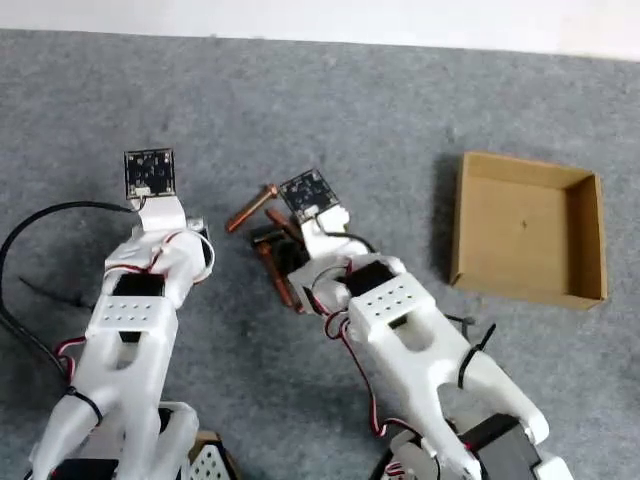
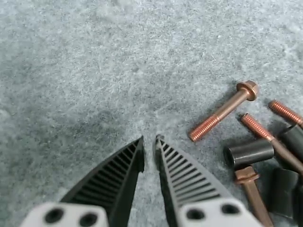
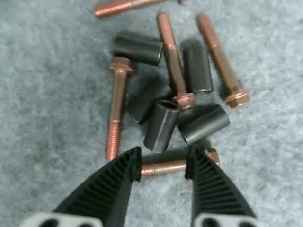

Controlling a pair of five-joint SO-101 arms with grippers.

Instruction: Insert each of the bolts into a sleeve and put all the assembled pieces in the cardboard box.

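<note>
Five copper-coloured bolts [image 3: 117, 106] and a huddle of dark sleeves [image 3: 161, 124] lie loose in one heap on the grey carpeted table [image 1: 330, 100]. In the high view the heap sits between the two arms. Every bolt is outside a sleeve; some pieces touch, a couple lie crossed, and the sleeves are all tipped on their sides.

Over to the right gripper [image 3: 163, 161], low at the near edge of the heap with its fingers parted to a middling gap. The nearest bolt [image 3: 173, 165] lies crosswise on the carpet between the two tips, its flanged head by one finger and its threaded end by the other. I can't tell whether either pad is touching it. Just beyond it, two sleeves lean against each other.

Now the left gripper [image 2: 150, 144], closed down to a sliver with a thin line of carpet showing between the ribbed fingers [image 2: 182, 172] and nothing held. It hangs over bare carpet beside the heap, and the outermost bolt [image 2: 225, 111] lies at a slant near the tips but apart from them.

And the cardboard box [image 1: 520, 240] sits open side up on the right arm's side of the table, well apart from the heap, brown floor showing
</note>
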